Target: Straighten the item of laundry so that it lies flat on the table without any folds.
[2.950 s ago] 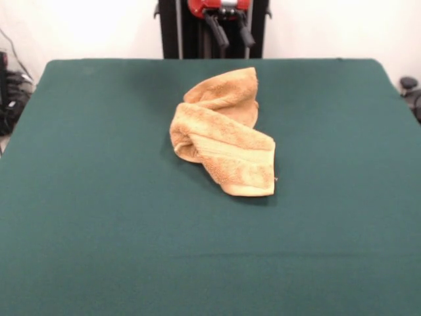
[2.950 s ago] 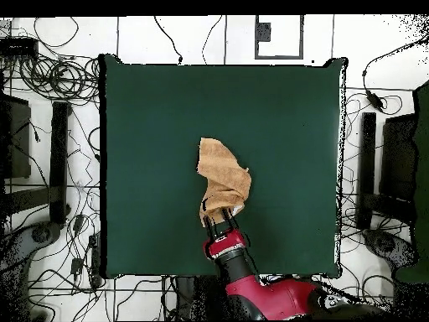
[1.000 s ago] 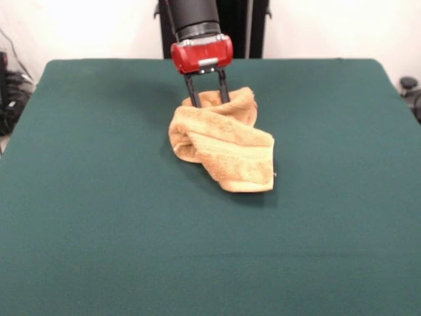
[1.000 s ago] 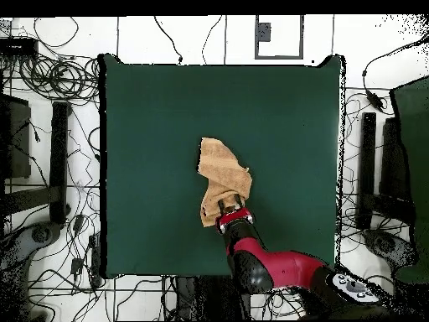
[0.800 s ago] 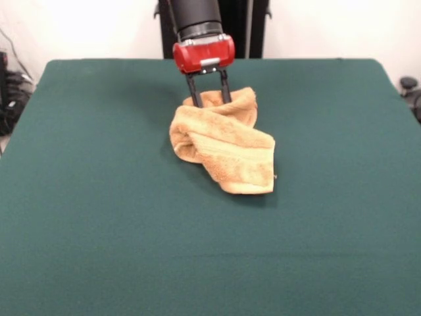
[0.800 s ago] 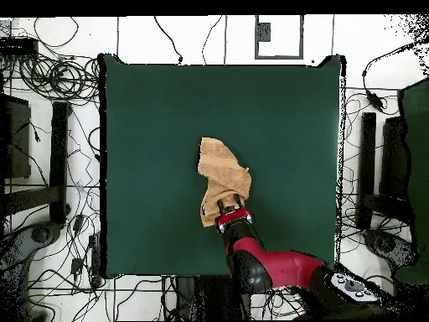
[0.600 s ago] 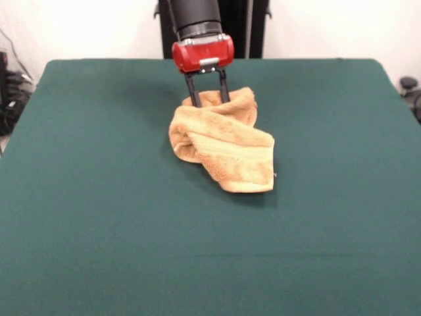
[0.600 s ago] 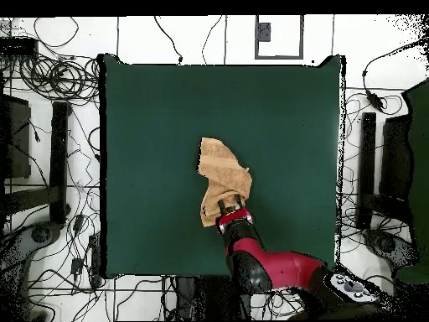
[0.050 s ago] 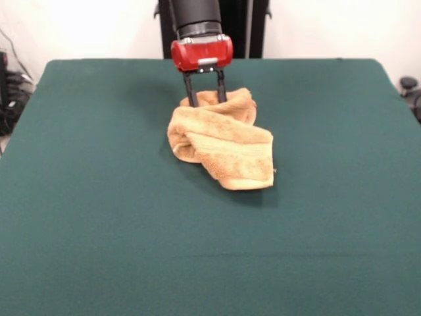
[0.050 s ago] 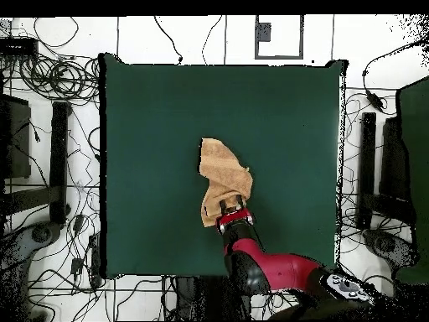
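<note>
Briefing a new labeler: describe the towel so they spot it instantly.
On the big green table, look near the middle, just below the red gripper. The towel is a tan-orange terry cloth, twisted into a bunched heap, the only loose thing on the table.

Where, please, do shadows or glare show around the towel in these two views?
Front view: the towel casts a soft dark shadow on the table along its near edge; the wall behind glares white. Overhead view: no clear shadow shows under the towel.

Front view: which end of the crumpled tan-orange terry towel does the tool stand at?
The far, bunched end of the tan-orange terry towel, where the tool straddles it; the near end lies untouched.
</note>
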{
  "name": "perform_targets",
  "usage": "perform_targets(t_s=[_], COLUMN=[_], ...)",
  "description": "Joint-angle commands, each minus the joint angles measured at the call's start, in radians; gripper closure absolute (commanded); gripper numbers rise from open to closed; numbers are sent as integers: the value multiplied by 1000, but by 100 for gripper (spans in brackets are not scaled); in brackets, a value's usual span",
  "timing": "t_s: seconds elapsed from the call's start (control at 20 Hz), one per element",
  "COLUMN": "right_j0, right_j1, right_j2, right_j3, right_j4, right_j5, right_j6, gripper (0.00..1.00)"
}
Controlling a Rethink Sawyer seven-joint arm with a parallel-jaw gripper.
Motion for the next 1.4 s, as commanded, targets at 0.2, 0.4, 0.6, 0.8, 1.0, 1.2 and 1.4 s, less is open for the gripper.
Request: perform_targets(t_s=[0.2, 0.4, 0.6, 0.8, 1.0, 1.2, 1.4], right_j0=[-15, -47, -50, -23, -16, 14, 25], right_j1=[44, 80, 83, 54, 38, 4, -47], right_j2=[90, 141, 155, 143, 145, 113, 110], right_j3=[-152, -184, -197, -209, -215, -203, -204], right_j4=[63, 50, 76, 152, 176, 189, 213], right_j5=[206, 272, 315, 445, 489, 424, 486], right_j6=[204, 199, 193, 167, 156, 176, 161], gripper=[0, 0, 0, 0, 0, 0, 0])
